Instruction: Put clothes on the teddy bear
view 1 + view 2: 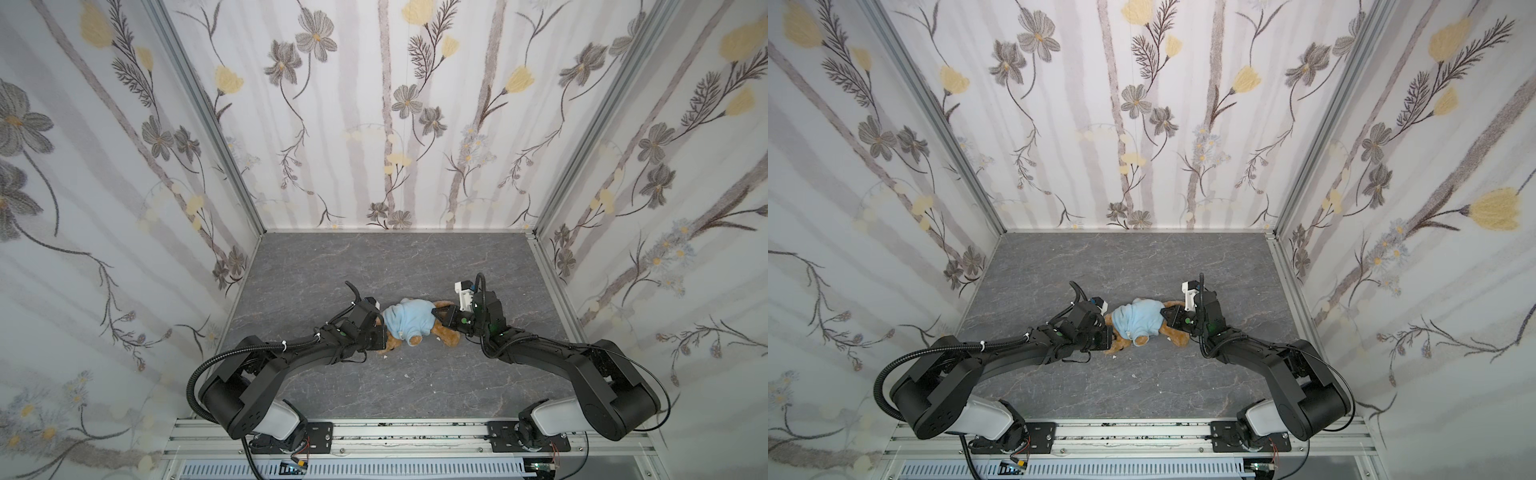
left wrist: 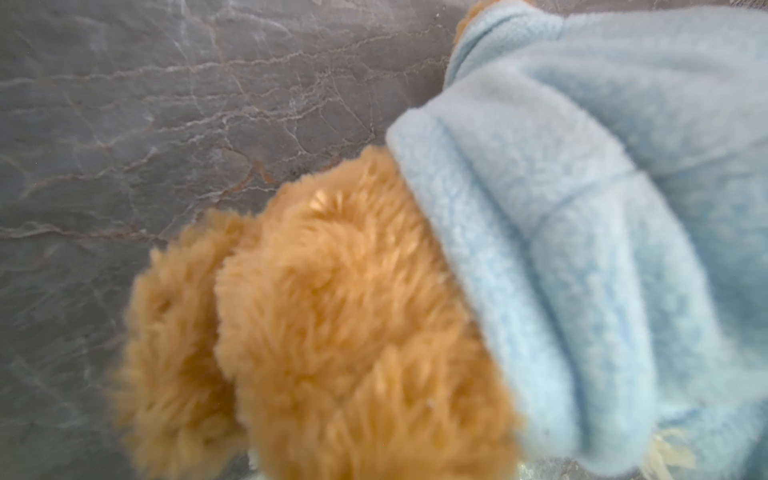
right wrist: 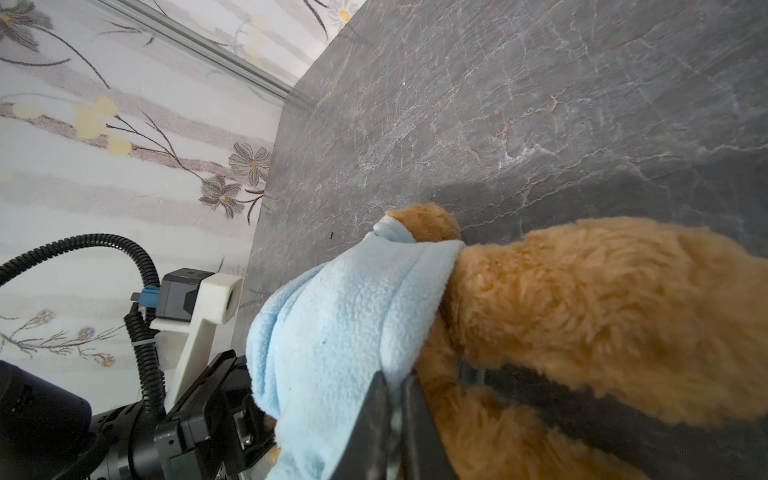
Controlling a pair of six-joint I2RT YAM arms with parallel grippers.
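Observation:
The teddy bear [image 1: 446, 337] [image 1: 1177, 337] lies on its side in the middle of the grey table, its body inside a light-blue top [image 1: 409, 318] [image 1: 1140, 318]. My left gripper [image 1: 383, 336] [image 1: 1111, 334] is at the head end. Its fingers are buried in the bear's golden fur [image 2: 332, 332] and hidden in the left wrist view, beside the top's rolled collar [image 2: 519, 249]. My right gripper [image 1: 437, 318] [image 1: 1166, 318] [image 3: 395, 376] is at the leg end, shut on the hem of the light-blue top [image 3: 340, 324], with a furry leg [image 3: 602, 311] just beside it.
The grey marbled table [image 1: 374, 266] is boxed in by flowered walls [image 1: 374, 124] on three sides. Small white crumbs [image 1: 408, 375] lie in front of the bear. The arm bases sit on a rail [image 1: 407, 440] at the near edge.

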